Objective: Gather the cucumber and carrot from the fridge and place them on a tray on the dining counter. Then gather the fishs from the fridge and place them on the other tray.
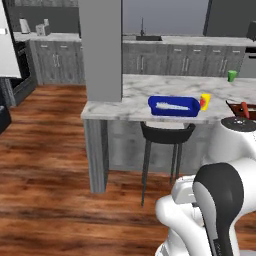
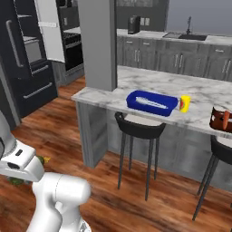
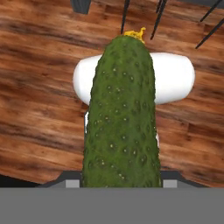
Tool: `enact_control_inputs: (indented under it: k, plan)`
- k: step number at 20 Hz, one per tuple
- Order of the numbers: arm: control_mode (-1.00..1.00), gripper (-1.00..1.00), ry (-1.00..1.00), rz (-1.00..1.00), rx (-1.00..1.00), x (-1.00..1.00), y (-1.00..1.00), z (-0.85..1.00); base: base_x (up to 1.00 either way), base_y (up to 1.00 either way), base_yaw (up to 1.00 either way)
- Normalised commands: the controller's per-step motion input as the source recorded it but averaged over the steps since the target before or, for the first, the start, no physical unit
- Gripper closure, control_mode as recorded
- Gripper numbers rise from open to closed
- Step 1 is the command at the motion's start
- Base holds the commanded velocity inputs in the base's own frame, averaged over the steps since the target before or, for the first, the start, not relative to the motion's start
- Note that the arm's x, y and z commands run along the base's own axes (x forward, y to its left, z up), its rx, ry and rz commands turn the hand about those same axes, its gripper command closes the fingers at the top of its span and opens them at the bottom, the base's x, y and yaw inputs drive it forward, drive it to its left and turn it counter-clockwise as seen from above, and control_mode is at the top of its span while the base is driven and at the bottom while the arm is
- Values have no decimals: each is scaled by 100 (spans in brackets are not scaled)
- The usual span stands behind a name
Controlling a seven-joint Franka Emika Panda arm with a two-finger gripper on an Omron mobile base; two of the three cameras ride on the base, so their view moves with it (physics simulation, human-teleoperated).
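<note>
Here, gripping the cucumber (image 3: 122,118) in the tool (image 3: 122,181), jaws clamped on its sides, the dark-green warty body sticking straight out from the tool and ending in a small yellow tip. Hanging over the wooden floor (image 3: 39,87), with black stool legs (image 3: 124,15) showing beyond the cucumber's far end. Facing the dining desk (image 1: 140,92) ahead of the tool, white-and-grey veined marble on a grey base. Lying on that desk, the deep-blue tray (image 1: 173,106) with a slim silver-grey fish (image 1: 170,105) resting inside, and a yellow cup (image 1: 205,101) sitting just beside the tray's end. Standing well off to one side, the black fridge (image 2: 22,63), door swinging open.
</note>
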Motion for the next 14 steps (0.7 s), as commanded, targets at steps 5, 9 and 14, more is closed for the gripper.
enact_control_inputs:
  k: [5, 9, 14]
  plan:
    - [100, 100, 0, 0, 0, 0, 0, 0, 0, -74, -23]
    - [100, 100, 0, 0, 0, 0, 0, 0, 5, -71, -22]
    - [100, 100, 0, 0, 0, 0, 0, 0, 22, -67, -21]
